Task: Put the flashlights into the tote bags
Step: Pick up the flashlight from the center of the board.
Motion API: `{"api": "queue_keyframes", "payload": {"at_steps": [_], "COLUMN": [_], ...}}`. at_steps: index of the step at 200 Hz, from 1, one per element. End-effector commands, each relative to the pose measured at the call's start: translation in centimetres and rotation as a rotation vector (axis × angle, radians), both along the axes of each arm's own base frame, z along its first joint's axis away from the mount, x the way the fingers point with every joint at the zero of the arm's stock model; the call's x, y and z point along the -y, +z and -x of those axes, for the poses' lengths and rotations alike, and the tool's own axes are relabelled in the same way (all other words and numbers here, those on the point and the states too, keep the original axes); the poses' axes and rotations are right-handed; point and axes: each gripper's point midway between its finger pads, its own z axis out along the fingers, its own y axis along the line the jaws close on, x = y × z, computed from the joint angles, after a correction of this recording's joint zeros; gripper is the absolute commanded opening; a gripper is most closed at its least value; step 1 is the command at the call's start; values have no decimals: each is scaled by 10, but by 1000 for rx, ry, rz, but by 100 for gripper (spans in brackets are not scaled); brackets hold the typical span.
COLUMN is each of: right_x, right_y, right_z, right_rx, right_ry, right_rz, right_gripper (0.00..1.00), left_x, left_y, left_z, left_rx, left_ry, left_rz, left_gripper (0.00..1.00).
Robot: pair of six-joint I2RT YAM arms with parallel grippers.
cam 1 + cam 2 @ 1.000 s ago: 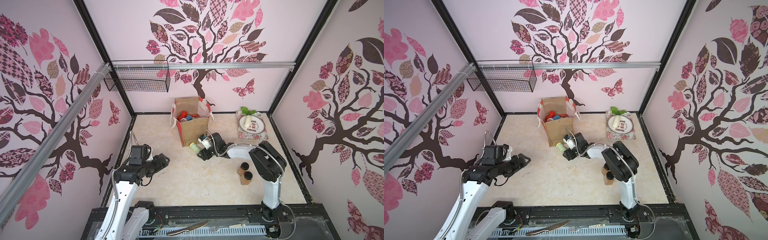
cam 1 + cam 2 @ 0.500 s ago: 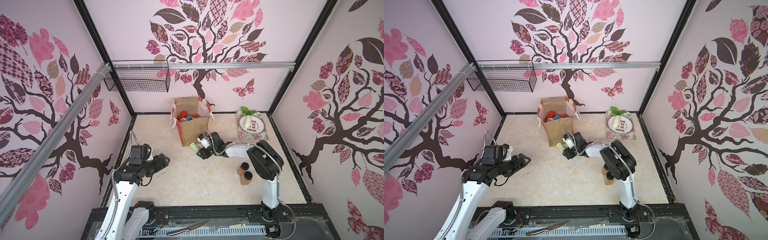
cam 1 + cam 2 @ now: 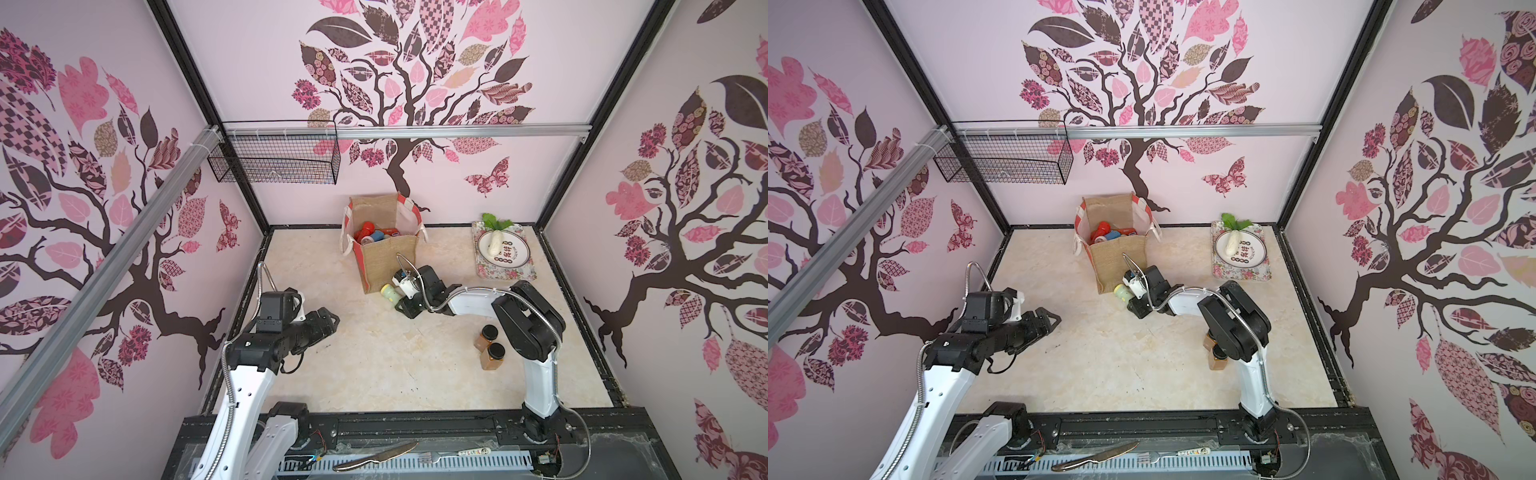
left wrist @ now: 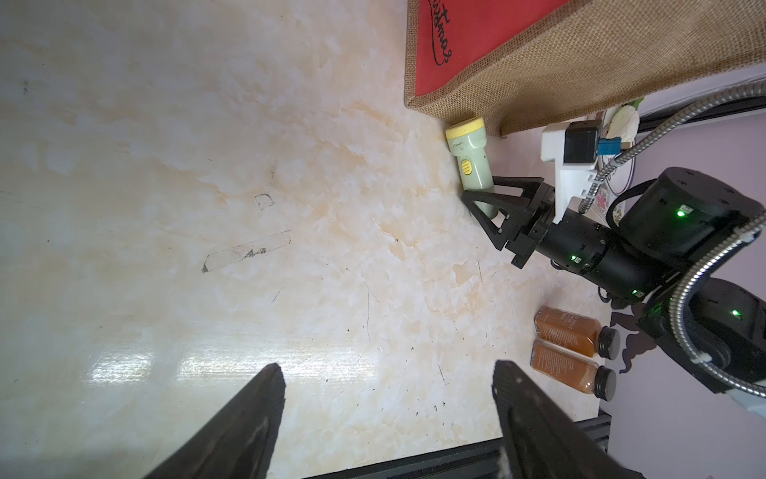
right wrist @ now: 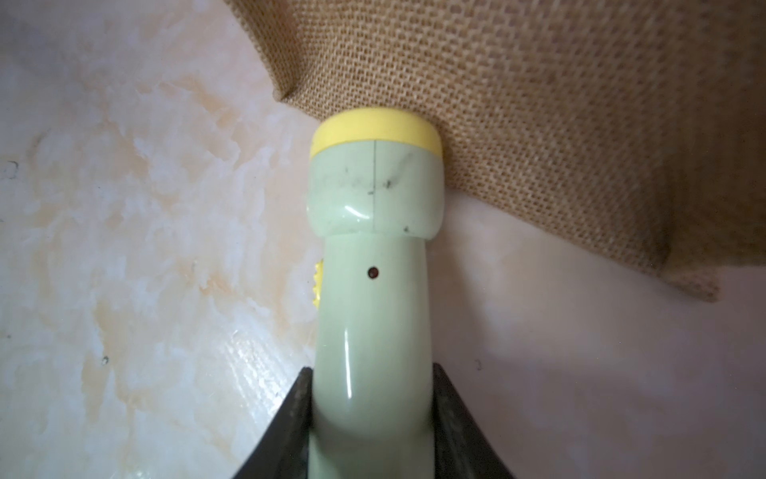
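A pale green flashlight (image 3: 389, 291) (image 3: 1122, 292) (image 4: 470, 161) with a yellow head ring lies on the table, its head pressed against the foot of the tan burlap tote bag (image 3: 384, 262) (image 3: 1119, 266) (image 4: 539, 74) (image 5: 539, 124). My right gripper (image 3: 401, 302) (image 3: 1136, 305) (image 4: 487, 199) (image 5: 372, 371) is shut on the body of that flashlight (image 5: 373, 269), a finger on each side. Red and blue flashlights (image 3: 372, 235) (image 3: 1106, 235) lie inside the bag. My left gripper (image 3: 332, 320) (image 3: 1052, 318) (image 4: 387, 367) hangs open and empty near the left wall.
Two amber jars with black lids (image 3: 490, 347) (image 4: 572, 348) stand beside the right arm's base. A plate with a white radish (image 3: 503, 249) sits on a floral tray at the back right. A wire basket (image 3: 276, 162) hangs on the back wall.
My right gripper's fingers have closed onto the green flashlight by the bag. The left arm has not moved.
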Motion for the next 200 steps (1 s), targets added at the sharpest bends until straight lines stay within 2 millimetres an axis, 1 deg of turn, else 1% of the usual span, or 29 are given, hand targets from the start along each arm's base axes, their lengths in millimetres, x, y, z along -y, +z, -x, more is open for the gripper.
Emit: {"api": "queue_keyframes", "payload": {"at_steps": [1, 37, 61, 78, 101, 141, 166, 181, 200], "right_x": [12, 15, 21, 23, 27, 40, 47, 51, 52], "right_y": [-8, 19, 38, 53, 77, 122, 154, 175, 200], "right_z": [12, 18, 25, 33, 45, 63, 72, 72, 70], "right_rx": [-20, 17, 20, 2, -7, -2, 29, 67, 105], "right_ry": [11, 43, 36, 32, 15, -11, -17, -21, -18], "right_rz": [70, 67, 59, 35, -14, -56, -86, -92, -85], "right_gripper": [26, 0, 0, 0, 0, 0, 0, 0, 0], "left_x": [0, 0, -1, -2, 0, 6, 18, 26, 36], "left_y": [1, 3, 5, 6, 9, 19, 32, 42, 60], "left_z": [-1, -6, -10, -12, -17, -27, -37, -44, -55], "left_rx": [19, 43, 69, 84, 119, 189, 255, 303, 375], "left_ry": [-13, -7, -2, 1, -6, -39, -98, -128, -158], "left_rz": [-13, -12, -14, -16, -12, -13, -2, 13, 34], "left_gripper": [82, 82, 82, 82, 83, 86, 90, 93, 96]}}
